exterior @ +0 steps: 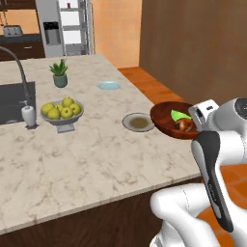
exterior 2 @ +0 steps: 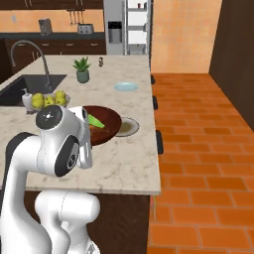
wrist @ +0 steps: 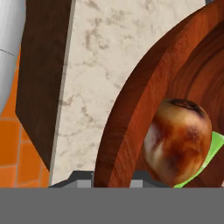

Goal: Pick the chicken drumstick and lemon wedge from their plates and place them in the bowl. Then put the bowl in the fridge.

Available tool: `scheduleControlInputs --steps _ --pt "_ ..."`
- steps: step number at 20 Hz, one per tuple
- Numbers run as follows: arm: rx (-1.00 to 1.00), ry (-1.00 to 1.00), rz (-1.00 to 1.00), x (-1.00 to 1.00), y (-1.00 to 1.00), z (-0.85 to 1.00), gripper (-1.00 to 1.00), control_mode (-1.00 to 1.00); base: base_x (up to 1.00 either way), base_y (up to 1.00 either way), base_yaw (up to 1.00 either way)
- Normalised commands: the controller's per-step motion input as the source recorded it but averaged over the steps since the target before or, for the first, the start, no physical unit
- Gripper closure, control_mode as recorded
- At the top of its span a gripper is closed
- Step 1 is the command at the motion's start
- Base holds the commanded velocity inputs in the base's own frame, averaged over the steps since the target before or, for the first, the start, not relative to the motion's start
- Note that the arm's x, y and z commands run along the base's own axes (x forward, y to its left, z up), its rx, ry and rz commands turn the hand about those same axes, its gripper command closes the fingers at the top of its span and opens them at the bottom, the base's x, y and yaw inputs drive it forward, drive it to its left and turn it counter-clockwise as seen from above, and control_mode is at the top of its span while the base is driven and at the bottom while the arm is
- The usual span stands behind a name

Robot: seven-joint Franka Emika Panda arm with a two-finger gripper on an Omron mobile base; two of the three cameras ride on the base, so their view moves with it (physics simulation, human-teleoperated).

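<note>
The dark wooden bowl (exterior: 166,117) hangs in the air at the counter's right edge, partly over the grey plate (exterior: 137,122). My gripper (wrist: 109,181) is shut on its rim, one finger on each side of the wall. Inside lie the reddish-brown chicken drumstick (wrist: 179,140) and the green lemon wedge (exterior: 179,116). In the right base view the bowl (exterior 2: 109,124) shows behind my arm, with the wedge (exterior 2: 95,121) in it. The pale blue plate (exterior: 108,85) lies bare further back. The fridge (exterior: 62,24) stands across the room, its glass shelves showing beside the door with the black dispenser panel.
A grey footed fruit bowl (exterior: 61,112) of yellow-green fruit, a soap dispenser (exterior: 29,115), a sink with a curved tap (exterior: 17,62) and a potted plant (exterior: 59,73) stand on the marble counter (exterior: 87,154). Orange tile floor (exterior 2: 198,149) runs right of the island.
</note>
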Motion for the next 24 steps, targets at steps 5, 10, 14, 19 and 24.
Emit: scheduleControlInputs --steps 5,10,14,19,24 --pt "0.0 0.0 0.0 0.0 0.0 0.0 1.0 1.0 0.39 1.0 0.03" --pt "0.0 0.0 0.0 0.0 0.0 0.0 1.0 1.0 0.19 1.0 0.04" --pt "0.0 0.0 0.0 0.0 0.0 0.0 1.0 1.0 0.0 1.0 0.03" --pt "0.0 0.0 0.0 0.0 0.0 0.0 1.0 1.0 0.0 1.0 0.01" --pt "0.0 0.0 0.0 0.0 0.0 0.0 1.0 1.0 0.0 1.0 0.0"
